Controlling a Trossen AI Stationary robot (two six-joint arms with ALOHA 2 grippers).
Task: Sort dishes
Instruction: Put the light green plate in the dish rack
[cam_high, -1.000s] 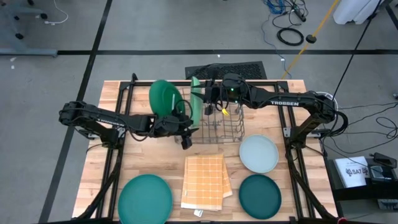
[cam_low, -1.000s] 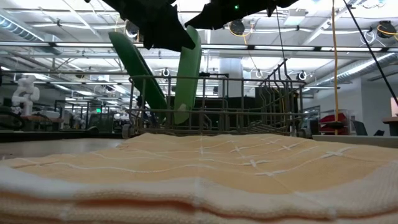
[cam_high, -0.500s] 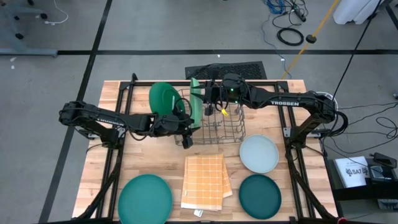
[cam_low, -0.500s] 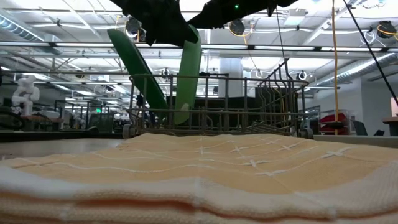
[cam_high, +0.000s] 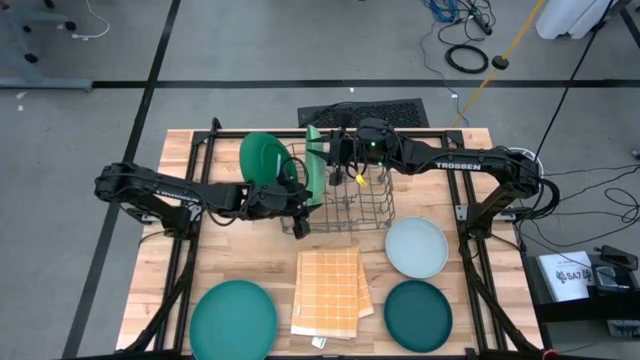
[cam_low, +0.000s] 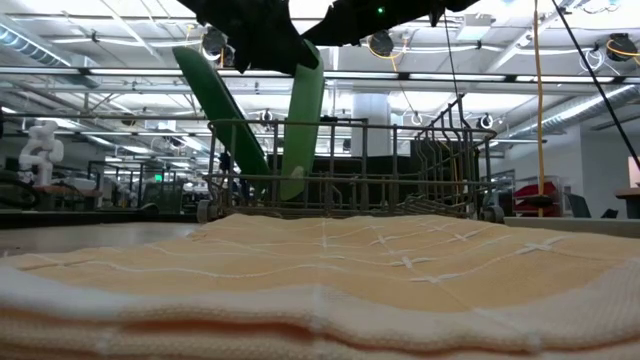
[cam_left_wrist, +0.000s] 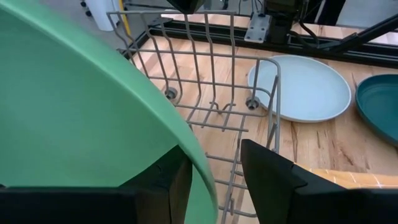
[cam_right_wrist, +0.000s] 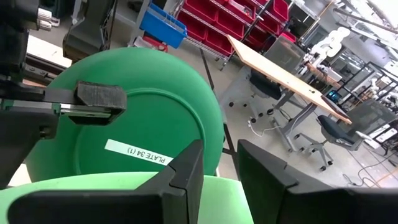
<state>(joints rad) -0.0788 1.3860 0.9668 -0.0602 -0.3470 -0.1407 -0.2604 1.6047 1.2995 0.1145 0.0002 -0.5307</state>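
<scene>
Wrist cams show both grips: left end effector (cam_left_wrist: 214, 180) pinches the light green plate (cam_left_wrist: 74, 112), right end effector (cam_right_wrist: 219, 180) pinches the same plate (cam_right_wrist: 124, 202), both over the wire rack (cam_high: 345, 200); overhead doesn't.

mid green plate (cam_high: 262, 156) tilted at rack's left end | light green plate (cam_high: 314, 168) upright beside it | teal plate (cam_high: 233, 318), pale blue-grey plate (cam_high: 416, 247), dark teal plate (cam_high: 418, 314) flat on table
</scene>
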